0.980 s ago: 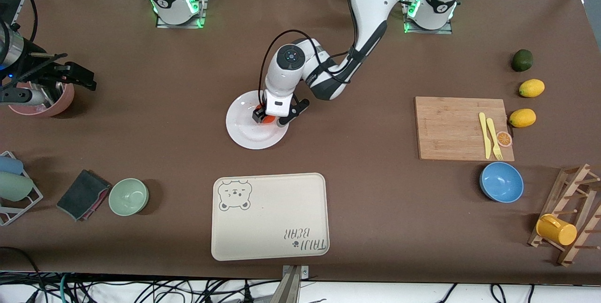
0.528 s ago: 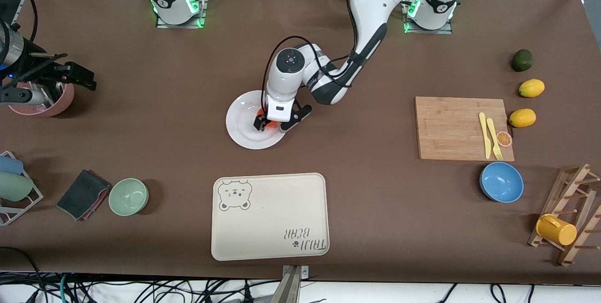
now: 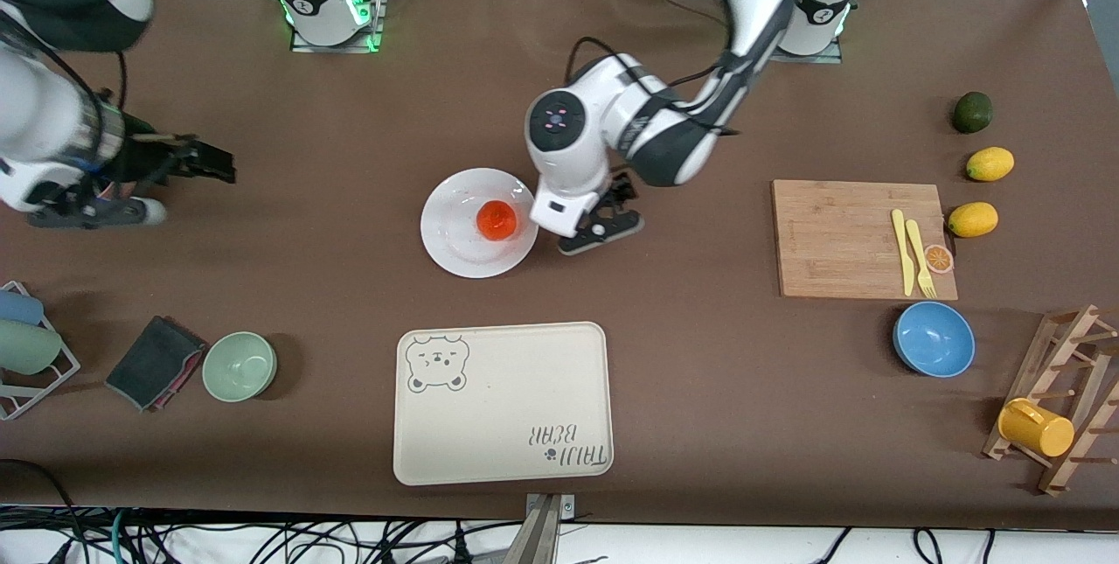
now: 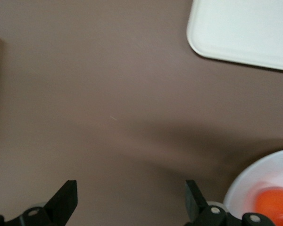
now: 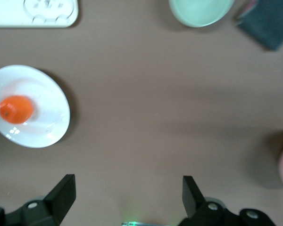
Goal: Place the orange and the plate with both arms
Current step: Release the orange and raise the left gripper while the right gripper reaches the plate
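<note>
The left gripper (image 3: 603, 227) hangs with its fingers spread and empty over bare table (image 3: 699, 354) just beside the plate (image 3: 455, 245), on the side toward the left arm's end. The orange (image 3: 496, 219) sits on the plate, apart from the fingers. Nearer the front camera, across a clear strip of brown table, lies the beige tray (image 3: 503, 402) printed with a bear face and "TAIJI BEAR". The right gripper (image 3: 188, 166), fingers apart and empty, is over the table's right-arm end, well apart from the plate.
</note>
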